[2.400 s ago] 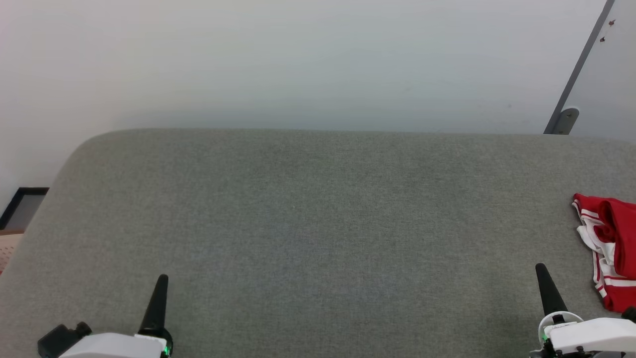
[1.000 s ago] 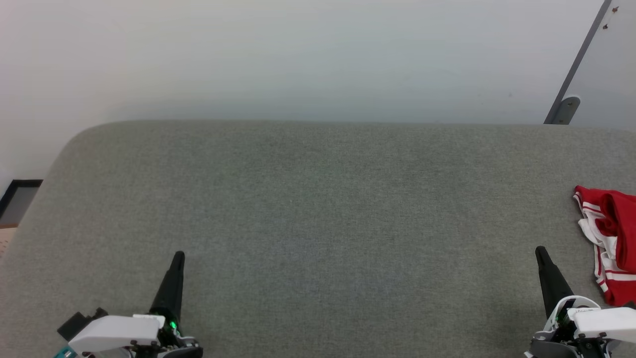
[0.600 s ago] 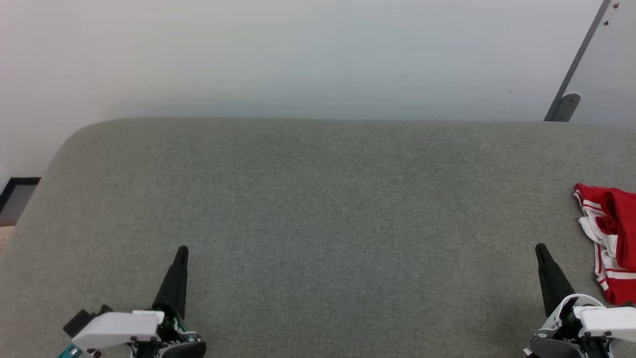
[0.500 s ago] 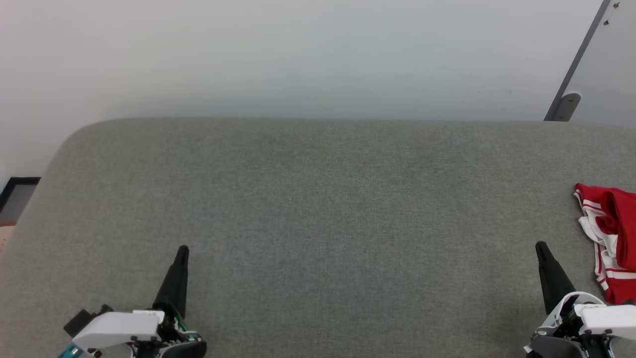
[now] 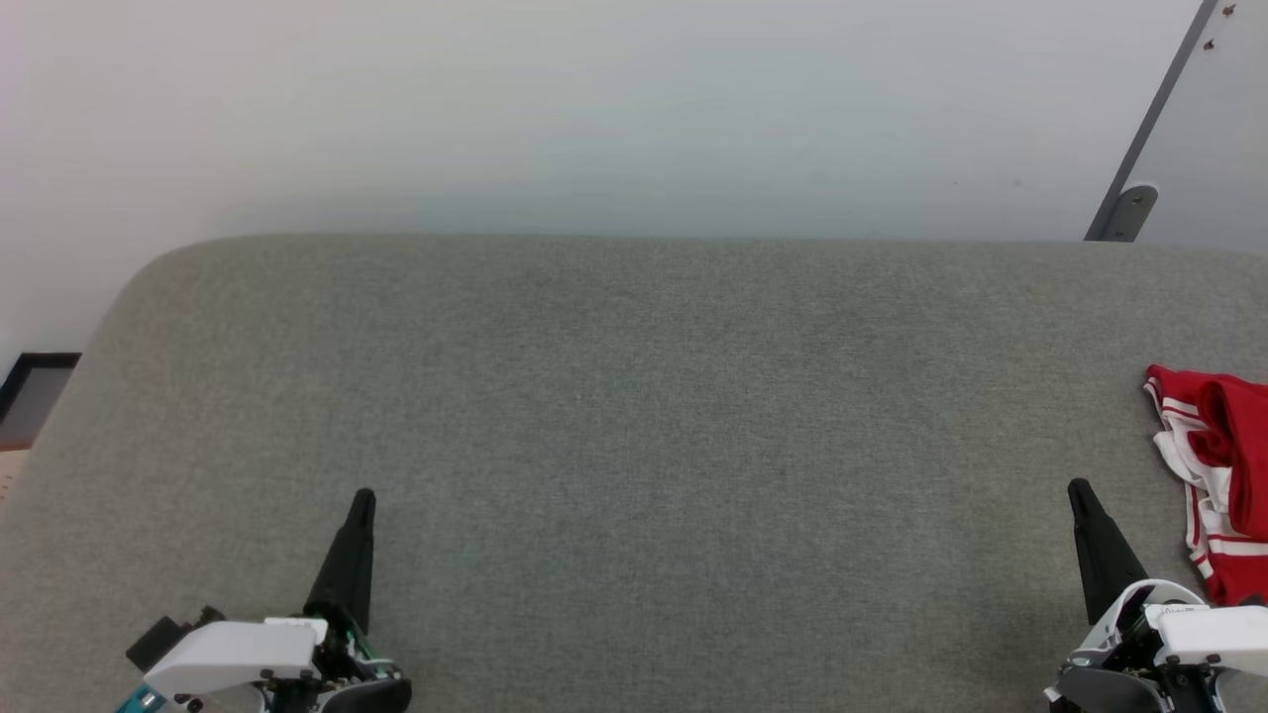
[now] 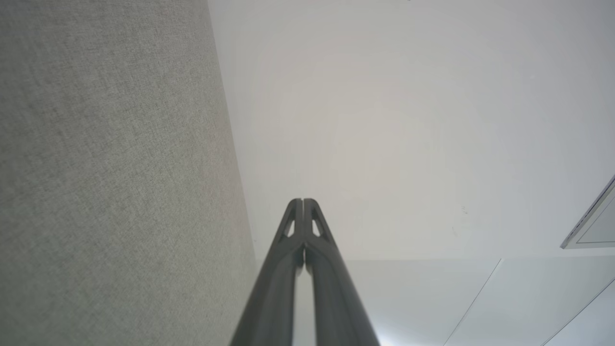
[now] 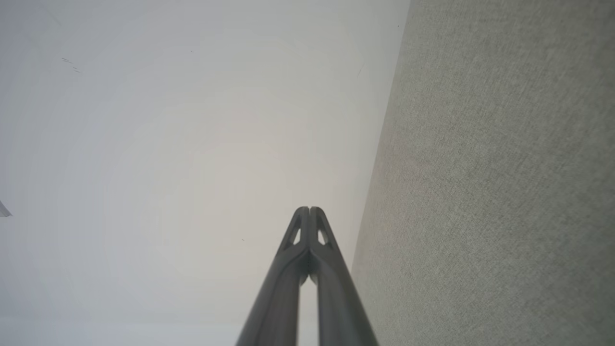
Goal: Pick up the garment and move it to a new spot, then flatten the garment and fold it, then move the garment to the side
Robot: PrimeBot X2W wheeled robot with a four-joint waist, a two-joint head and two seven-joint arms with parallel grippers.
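Grippers are showing as two: the left gripper (image 5: 363, 497) and the right gripper (image 5: 1078, 487) are both pinching tight together, holding nothing. One garment (image 5: 1238, 436) is lying folded at the right side of the one gray pad (image 5: 634, 416), near the right gripper, its long side running from far to near.

Head looks down; wrists skim same grey surface (image 5: 634, 416).

Grey fabric surface (image 5: 634, 446) w/ rounded corner, plain white wall (image 5: 594, 99) behind
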